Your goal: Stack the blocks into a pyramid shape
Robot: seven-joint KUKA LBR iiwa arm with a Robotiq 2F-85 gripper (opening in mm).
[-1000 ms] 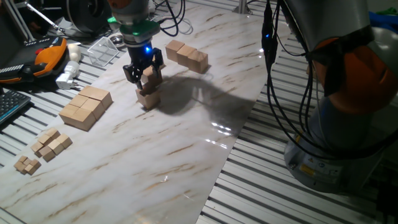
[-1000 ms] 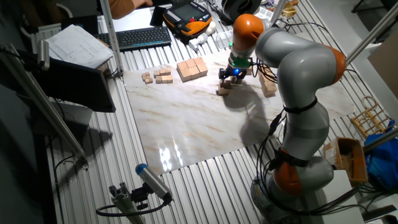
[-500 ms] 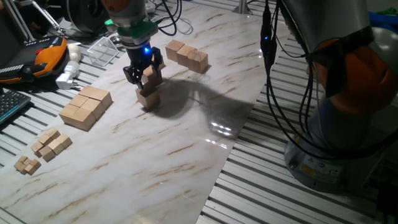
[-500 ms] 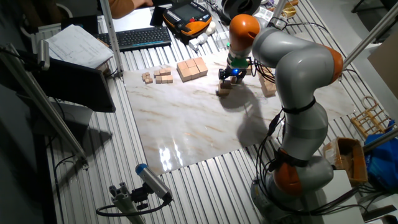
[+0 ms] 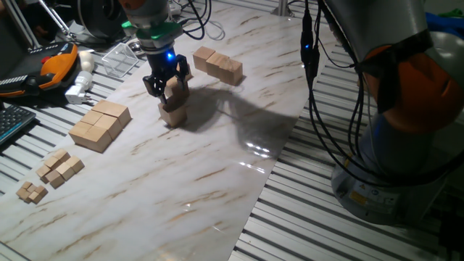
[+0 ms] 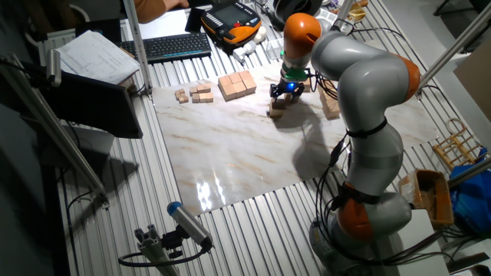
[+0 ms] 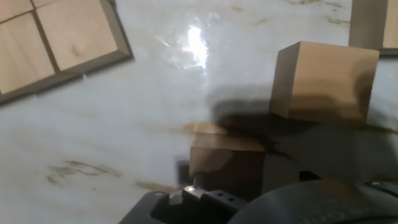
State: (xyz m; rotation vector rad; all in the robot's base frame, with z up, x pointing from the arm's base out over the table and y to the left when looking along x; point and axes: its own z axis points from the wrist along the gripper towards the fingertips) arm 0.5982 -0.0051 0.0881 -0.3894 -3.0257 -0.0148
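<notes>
Little was changed since the earlier frames: gripper (image 5: 168, 85) was kept still | jaws were closed on light-tan wooden cube (image 5: 174, 90), held just above another cube (image 5: 173, 114) | step judged: carrying toward far row of cubes (image 5: 218, 64) | next: careful alignment needed.

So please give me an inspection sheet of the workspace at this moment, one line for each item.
Surface: marble-pattern board on a slatted metal table, with glare patches.
Job's things: one block on the board; held block just above it; row of blocks behind.
Clutter: group of wooden cubes set side by side, tiny cubes, orange pendant, keyboard.
Gripper: gripper shut on the held block.
Cables: black cables hanging beside the arm.
Surroundings: arm base, wooden rack at the table's edge.
</notes>
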